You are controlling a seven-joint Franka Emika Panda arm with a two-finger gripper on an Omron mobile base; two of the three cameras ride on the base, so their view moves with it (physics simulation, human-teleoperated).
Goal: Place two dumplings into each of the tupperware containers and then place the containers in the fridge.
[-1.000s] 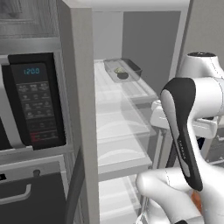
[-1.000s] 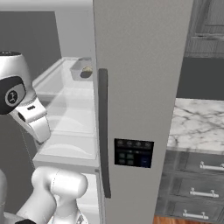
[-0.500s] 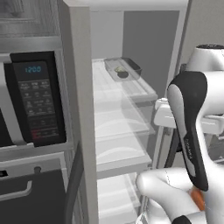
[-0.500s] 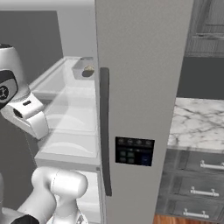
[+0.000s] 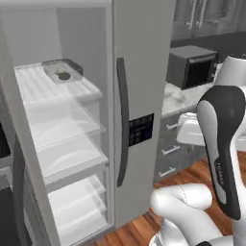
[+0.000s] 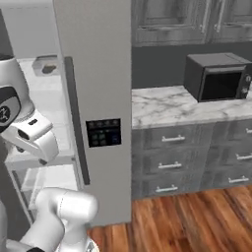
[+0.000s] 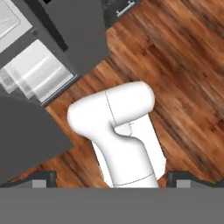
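A: Left base view has the fridge (image 5: pixel 72 144) open, with 1 container (image 5: pixel 61 72) on the top shelf (image 5: pixel 53 89), toward the back. Why there?

B: My guess is that it is the easiest shelf for the arm to reach, and setting it deep keeps it clear of the door. Something dark lies inside it; I cannot tell whether that is a dumpling or how many there are.

A: And in the right base view?

B: The same container (image 6: pixel 47 66) peeks out past the edge of the closed door (image 6: pixel 98 98), up on that shelf. To the right, a marble counter (image 6: pixel 187 106) carries a microwave (image 6: pixel 216 76).

A: Where is the pincer (image 7: pixel 111 179)?

B: Hand view looks straight down at the wood floor (image 7: pixel 183 78), and the 2 tips sit far apart at the bottom corners, with nothing between them. So the pincer is wide apart and holds nothing.

A: How does the container lie relative to it?

B: Well apart. The hand points at the floor, with only the lower shelves (image 7: pixel 37 74) showing at the top left of its view, while the container is up on the top shelf.

A: So what does that say about the job?

B: I judge that 1 container is stowed and the empty hand is free for the 2nd one, which I cannot see.
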